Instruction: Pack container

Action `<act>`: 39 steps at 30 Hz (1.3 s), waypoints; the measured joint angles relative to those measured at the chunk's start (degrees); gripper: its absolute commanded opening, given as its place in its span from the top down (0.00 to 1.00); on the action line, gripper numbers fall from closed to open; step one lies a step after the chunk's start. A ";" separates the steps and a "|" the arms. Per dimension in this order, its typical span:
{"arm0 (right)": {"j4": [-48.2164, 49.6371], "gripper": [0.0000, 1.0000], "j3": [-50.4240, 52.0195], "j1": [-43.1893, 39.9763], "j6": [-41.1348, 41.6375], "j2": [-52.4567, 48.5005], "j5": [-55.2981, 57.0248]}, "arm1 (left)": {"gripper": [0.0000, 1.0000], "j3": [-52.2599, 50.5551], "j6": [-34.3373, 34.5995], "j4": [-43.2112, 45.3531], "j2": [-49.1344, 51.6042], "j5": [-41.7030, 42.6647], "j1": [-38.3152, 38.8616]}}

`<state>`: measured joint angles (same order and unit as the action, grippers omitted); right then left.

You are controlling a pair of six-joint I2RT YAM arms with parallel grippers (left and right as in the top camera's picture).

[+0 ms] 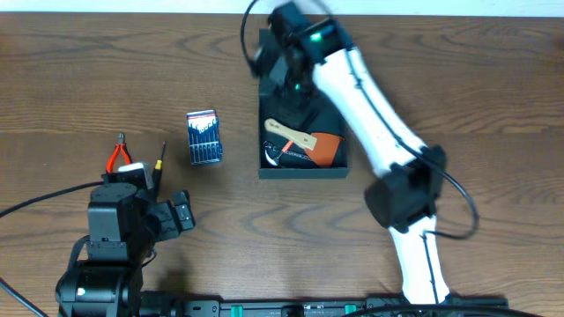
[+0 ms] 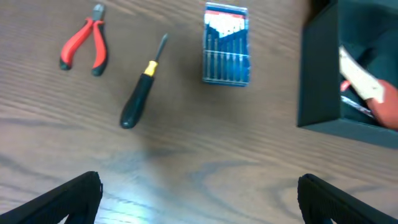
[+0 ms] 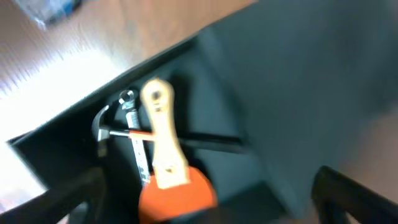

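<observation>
The container is a dark, open box right of the table's middle. Inside lie a wooden-handled tool with an orange part, a hammer and a wrench. Hovering, blurred, over the box's far end is my right gripper, open and empty. A broad dark panel of the box fills the right wrist view's right side. At the near left, my left gripper is open above bare wood, its fingertips wide apart.
Red-handled pliers, a black-and-yellow screwdriver and a blue bit case lie on the table left of the box. In the left wrist view they are the pliers, screwdriver and case.
</observation>
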<state>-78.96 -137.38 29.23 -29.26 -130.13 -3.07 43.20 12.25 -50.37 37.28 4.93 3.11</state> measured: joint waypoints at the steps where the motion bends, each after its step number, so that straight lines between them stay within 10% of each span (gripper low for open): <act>1: -0.04 0.01 -0.87 -0.70 0.79 2.40 0.52 | 0.01 0.72 0.00 -0.31 0.66 0.70 0.00; 18: -10.23 0.01 -2.23 -36.96 20.17 20.15 -1.29 | 0.01 37.64 1.09 -10.82 46.12 2.62 0.02; 39: -2.19 0.01 17.99 -40.54 20.04 19.87 -4.02 | 0.01 37.64 0.57 3.74 69.85 2.38 5.29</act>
<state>-81.14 -119.39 -11.31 -9.21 -110.26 -7.09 80.84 12.82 -46.63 107.13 7.31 8.40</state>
